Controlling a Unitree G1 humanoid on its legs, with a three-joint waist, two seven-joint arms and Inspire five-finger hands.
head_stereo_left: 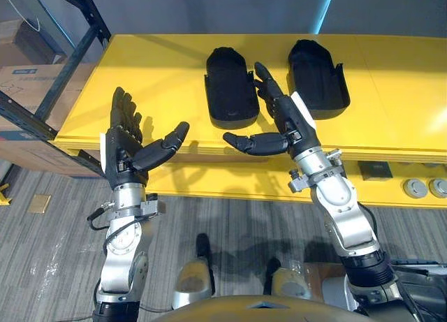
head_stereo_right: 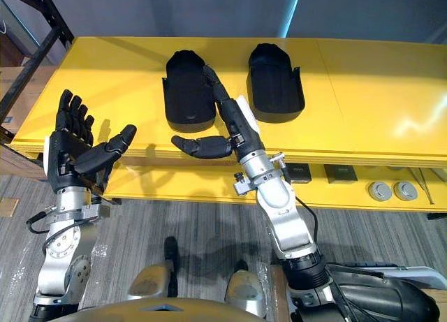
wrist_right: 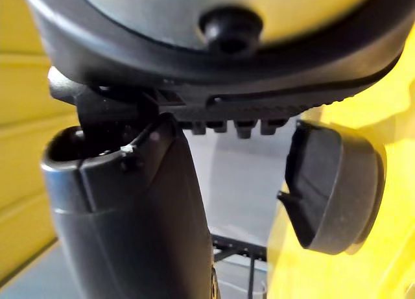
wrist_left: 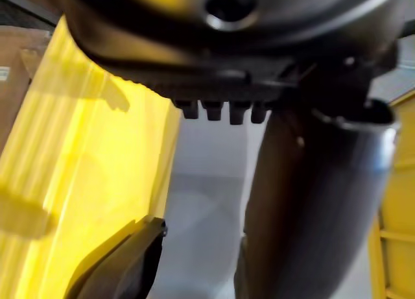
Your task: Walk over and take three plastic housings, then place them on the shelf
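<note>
Two black plastic housings are on the yellow table [head_stereo_left: 154,77]. I'm using the left housing [head_stereo_left: 230,88] as reference for everything below.

- right housing [head_stereo_left: 318,77]: just to its right, not touching, a strip of yellow between them. Both lie lengthwise, pointing away from the robot.
- right hand [head_stereo_left: 286,116]: over the left housing's near right corner. Fingers are straight and point along its right edge, thumb stuck out sideways below its near end. It's open and grips nothing. Can't tell from the head views whether the fingertips touch the shell or just hover over it.
- the right wrist view shows one housing [wrist_right: 331,189] lying on yellow past the fingers, nothing between thumb and fingers.
- left hand [head_stereo_left: 126,151]: well to the left of the left housing, at the table's near edge. Palm faces right, fingers spread and straight, thumb angled toward the housing. It's open and empty.
- the left wrist view shows a dark housing corner [wrist_left: 123,266] on the yellow surface, clear of the hand.

Surroundings (not task items):
- dark metal rack [head_stereo_left: 89,15], far left of the left housing, past the table end
- cardboard box [head_stereo_left: 21,77] behind the rack
- two round grey parts [head_stereo_left: 417,188], below the tabletop and well to the right of the left housing
</note>
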